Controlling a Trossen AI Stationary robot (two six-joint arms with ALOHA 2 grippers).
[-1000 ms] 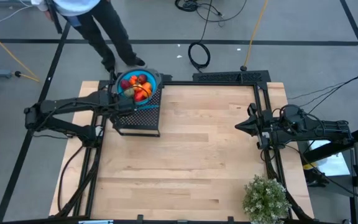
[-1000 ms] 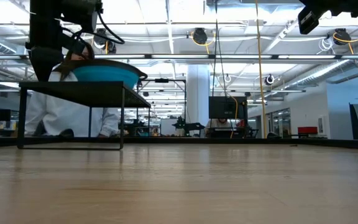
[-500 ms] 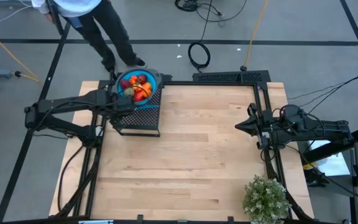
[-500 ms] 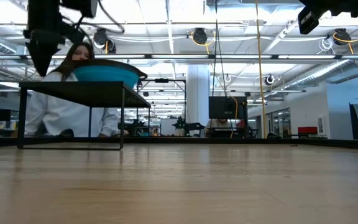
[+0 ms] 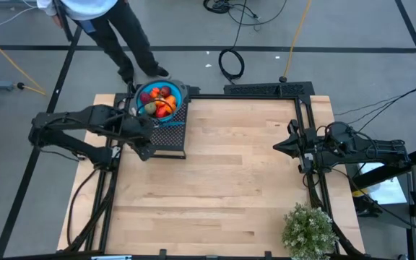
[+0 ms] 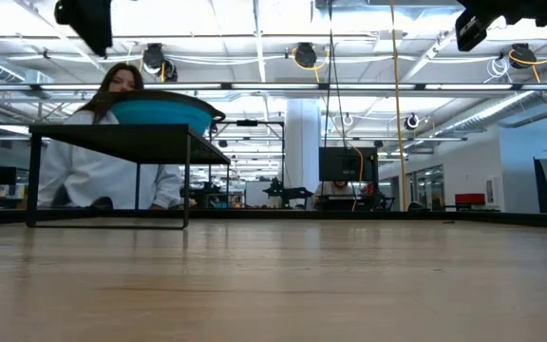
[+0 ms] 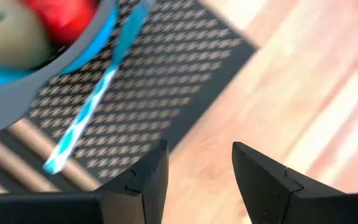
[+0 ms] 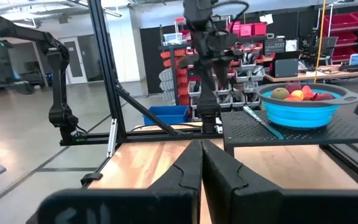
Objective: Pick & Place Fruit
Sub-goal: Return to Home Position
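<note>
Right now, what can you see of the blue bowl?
The bowl is round and bright blue with a grey rim, plastic-looking, its wall stepped. It stands upright at the back end of the black mesh shelf, at the back left corner of the table. It is filled with fruit: red, orange and greenish pieces. A thin blue knife lies beside it.

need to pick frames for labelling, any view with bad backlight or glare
Low view: bright ceiling lights behind, so the black shelf reads as a silhouette; the blue bowl shows its colour. High view: even light, no glare, fruit colours distinct.
</note>
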